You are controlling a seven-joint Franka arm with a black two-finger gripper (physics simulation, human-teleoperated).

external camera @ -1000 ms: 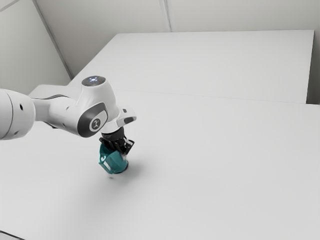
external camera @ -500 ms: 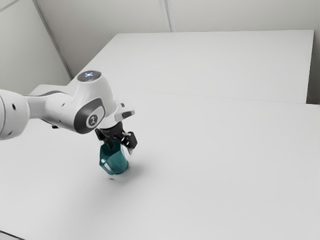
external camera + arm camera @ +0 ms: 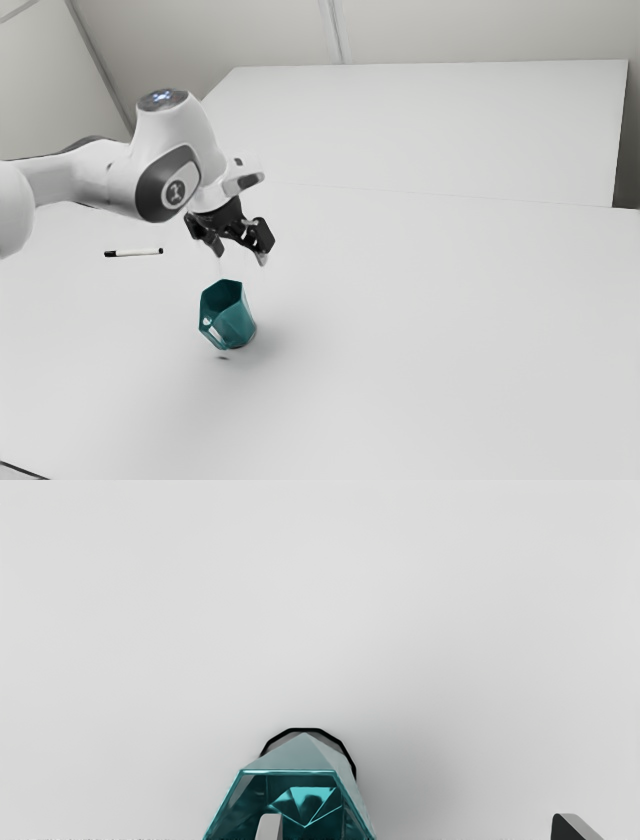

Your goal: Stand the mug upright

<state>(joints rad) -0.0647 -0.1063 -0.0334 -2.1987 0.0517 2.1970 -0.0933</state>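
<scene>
The mug [image 3: 228,318] stands upright on the table [image 3: 430,350] at the exterior view's left, nearer than the pen [image 3: 134,253], mouth up, its dark base seemingly bearing it. Above hangs the gripper [image 3: 241,256], spread wide and empty, so nothing props the mug.

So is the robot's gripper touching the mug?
Apart. In the exterior view, the gripper hangs above the mug, with bare table showing between the fingertips and the mug's rim.

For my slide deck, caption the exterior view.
Open gripper above a teal mug on a white table, pen lying apart.
</scene>
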